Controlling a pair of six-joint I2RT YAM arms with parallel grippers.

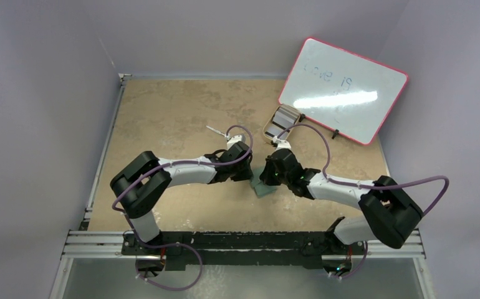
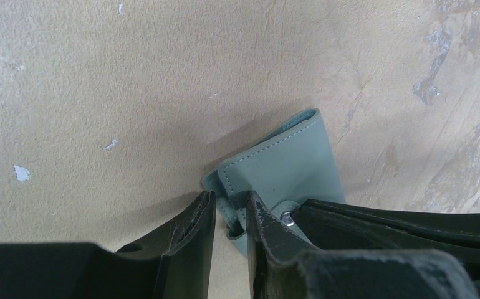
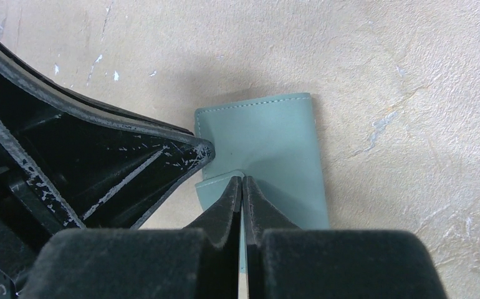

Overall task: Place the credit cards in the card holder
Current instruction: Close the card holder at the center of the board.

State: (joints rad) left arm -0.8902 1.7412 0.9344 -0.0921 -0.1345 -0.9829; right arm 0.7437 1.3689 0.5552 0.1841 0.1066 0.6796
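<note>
Left gripper (image 2: 230, 202) is straddling, partly spread, a raised corner leaf of the card holder (image 2: 287, 162). Right gripper (image 3: 242, 180) is touching the card holder's edge, fingers pressed together. Looking light, soft and floppy, the card holder is best pinched along a stitched edge. Credit cards (image 1: 283, 118) are sitting well beyond the card holder.

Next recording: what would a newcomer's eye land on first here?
The grey-green holder at mid-table, with both claws at it: the right claw is pinched shut on a flap, and the left claw straddles an edge, jaws apart. Next comes the pink-edged whiteboard at the far right, with the cards beside it.
</note>
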